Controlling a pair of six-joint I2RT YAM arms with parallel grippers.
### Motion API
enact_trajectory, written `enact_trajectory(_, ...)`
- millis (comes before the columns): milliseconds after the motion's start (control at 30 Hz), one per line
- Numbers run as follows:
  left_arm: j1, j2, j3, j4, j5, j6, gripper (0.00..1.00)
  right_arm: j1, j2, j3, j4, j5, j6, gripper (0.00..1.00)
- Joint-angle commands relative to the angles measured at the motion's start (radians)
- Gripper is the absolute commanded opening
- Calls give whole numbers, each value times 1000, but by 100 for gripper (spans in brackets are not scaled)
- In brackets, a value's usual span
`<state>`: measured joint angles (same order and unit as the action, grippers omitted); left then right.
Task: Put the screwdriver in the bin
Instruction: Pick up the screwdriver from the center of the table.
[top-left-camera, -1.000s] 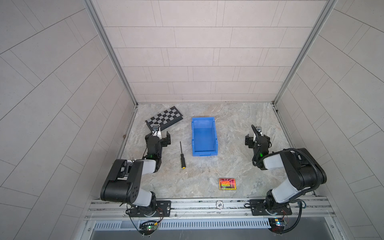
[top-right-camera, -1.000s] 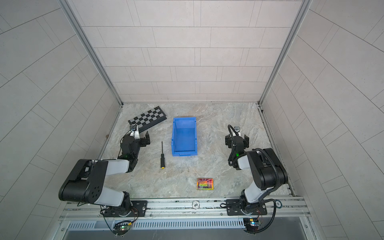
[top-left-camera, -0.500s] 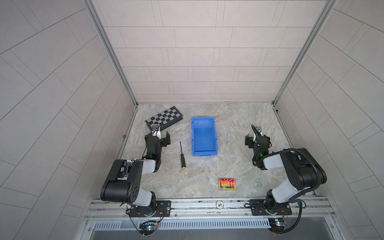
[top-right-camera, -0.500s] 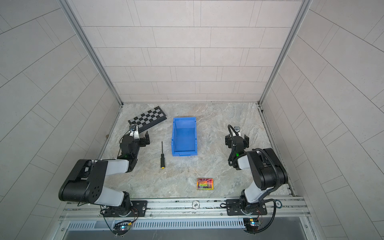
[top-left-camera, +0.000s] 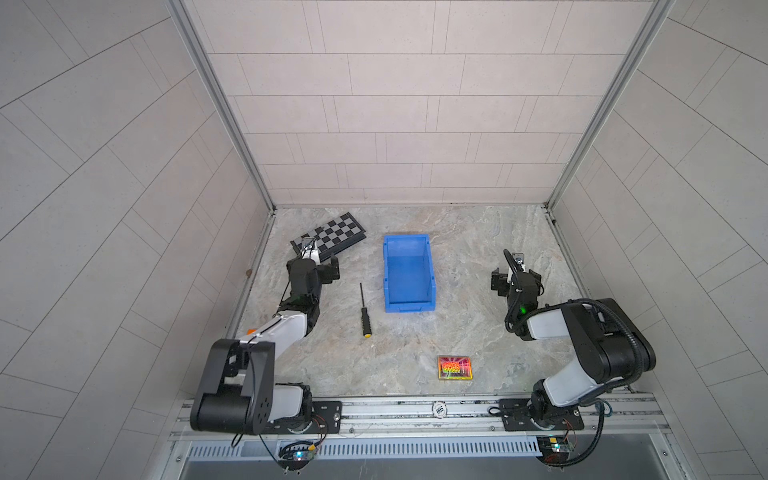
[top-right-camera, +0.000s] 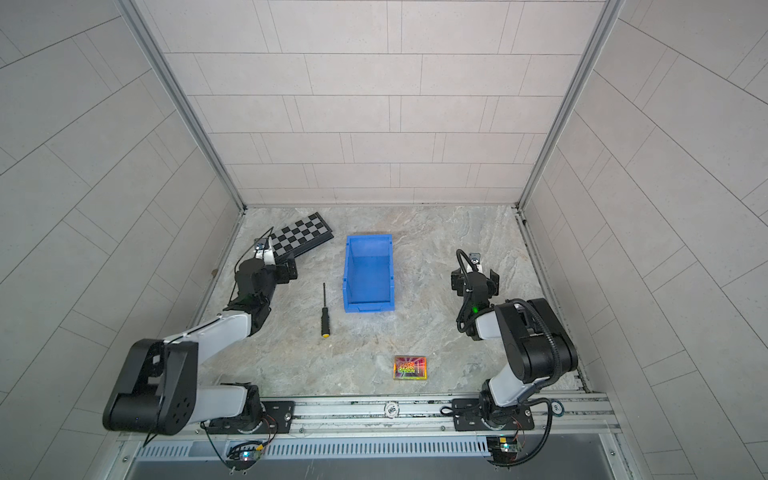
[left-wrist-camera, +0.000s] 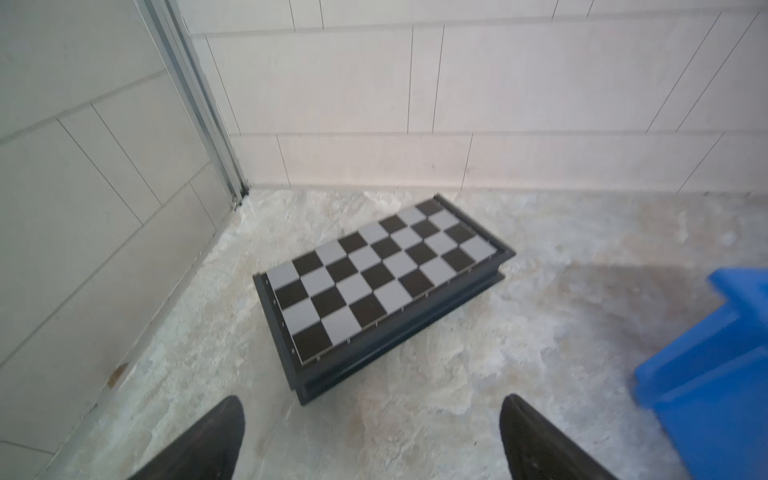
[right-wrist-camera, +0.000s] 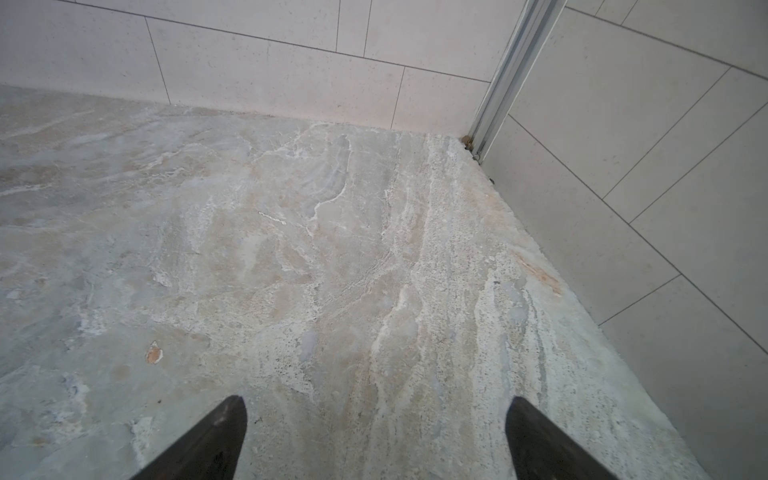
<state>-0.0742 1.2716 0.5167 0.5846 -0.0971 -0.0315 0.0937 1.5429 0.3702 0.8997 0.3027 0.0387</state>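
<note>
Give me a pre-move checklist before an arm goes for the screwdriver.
1. The screwdriver lies free on the table, untouched: ok.
2. The bin is upright, nothing seen inside: ok.
3. The left gripper has its jaws open, holding nothing: ok.
4. The right gripper has its jaws open, holding nothing: ok.
5. The left gripper is lined up over the screwdriver: not ok; it faces the chequered board.
6. The colourful card lies apart from the screwdriver: ok.

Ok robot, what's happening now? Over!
Left hand open, empty. Right hand open, empty. Screwdriver lying beside bin, untouched. Nothing between them.
</note>
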Motion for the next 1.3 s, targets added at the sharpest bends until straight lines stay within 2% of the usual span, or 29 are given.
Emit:
enact_trajectory(0, -1, -123, 50, -163, 30, -110, 99, 4, -166, 62, -259, 65, 54, 99)
enact_trajectory(67, -1, -185, 113, -319, 16, -212, 99, 0, -262, 157, -534, 69, 115, 99)
enact_trajectory(133, -2, -233, 204, -512, -5, -326, 100, -2, -336, 236, -722, 31, 139, 99)
enact_trajectory(200, -7, -268, 260, -646, -15, -397, 99, -2, -400, 288, -834, -26, 154, 99)
enact_trajectory(333, -53, -326, 317, -848, 29, -511, 99, -2, -524, 347, -1024, -25, 308, 100)
enact_trajectory(433, -166, -304, 384, -1067, 0, -599, 100, -2, -559, 403, -1150, -88, 329, 100)
enact_trajectory(533, -331, -310, 368, -1143, -110, -693, 100, -3, -554, 464, -1263, -141, 328, 100)
enact_trajectory(667, -402, -275, 365, -1270, -154, -790, 99, -3, -554, 504, -1357, -229, 332, 99)
enact_trajectory(733, -420, -250, 360, -1301, -154, -806, 100, -3, -561, 514, -1387, -286, 322, 99)
enact_trajectory(800, -479, -230, 336, -1299, -150, -816, 99, -2, -571, 513, -1401, -354, 285, 99)
enact_trajectory(967, -544, -152, 271, -1248, -85, -835, 99, -4, -553, 522, -1437, -392, 267, 99)
enact_trajectory(1167, -597, 2, 298, -1273, -79, -803, 99, -4, -539, 523, -1446, -422, 247, 98)
enact_trajectory(1267, -598, 28, 290, -1234, -66, -791, 93, -4, -540, 517, -1446, -419, 239, 98)
